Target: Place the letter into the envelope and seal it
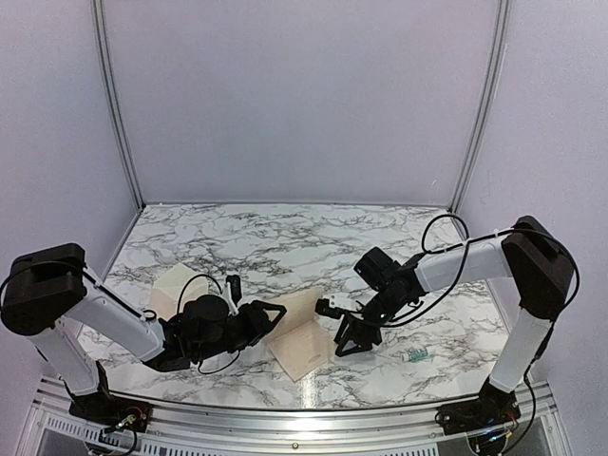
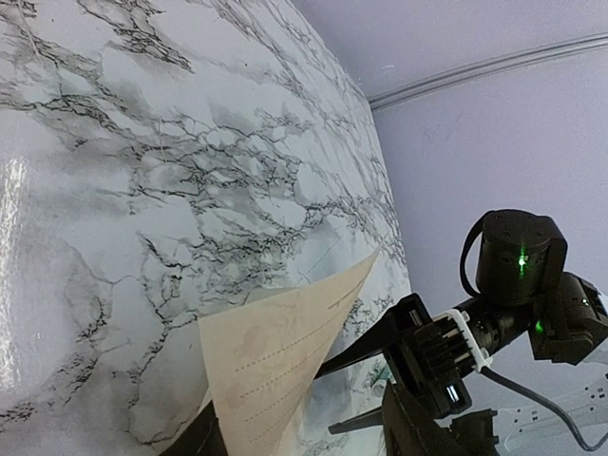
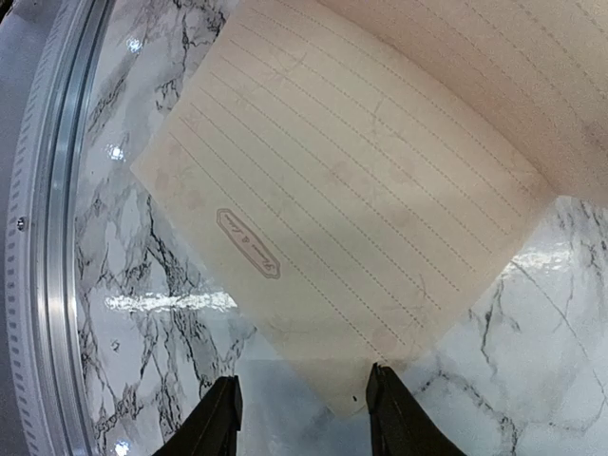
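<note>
Right gripper sits closest to its wrist cam: both fingertips at 6 o'clock of that view, jaws apart, straddling the near corner of the letter w/o clamping it. That corner lies flat on the marble table between them. Status: released. Letter pos., top view: approx. 6 o'clock of table centre, between the two grippers, lined face up w/ a small printed label showing. Sheet is not flat: a crease runs across it, and the half toward 1 o'clock in the right wrist view lifts off the surface. Left gripper comes in from 9 o'clock and meets the raised edge. Left wrist cam shows a paper corner standing up before the lens, but its own pads are mostly out of frame, so grip vs. mere contact: cannot tell. Envelope lies at 9 o'clock of the letter, well apart from it, partly hidden behind the left arm; flap state not readable. Small unidentified item lies at 3 o'clock of the right gripper. Progress (est.): early stage. Letter appears mid-fold, prob. being sized to fit. Remaining: finish fold, insert into envelope, close flap, seal. No step involving the envelope looks started.
</note>
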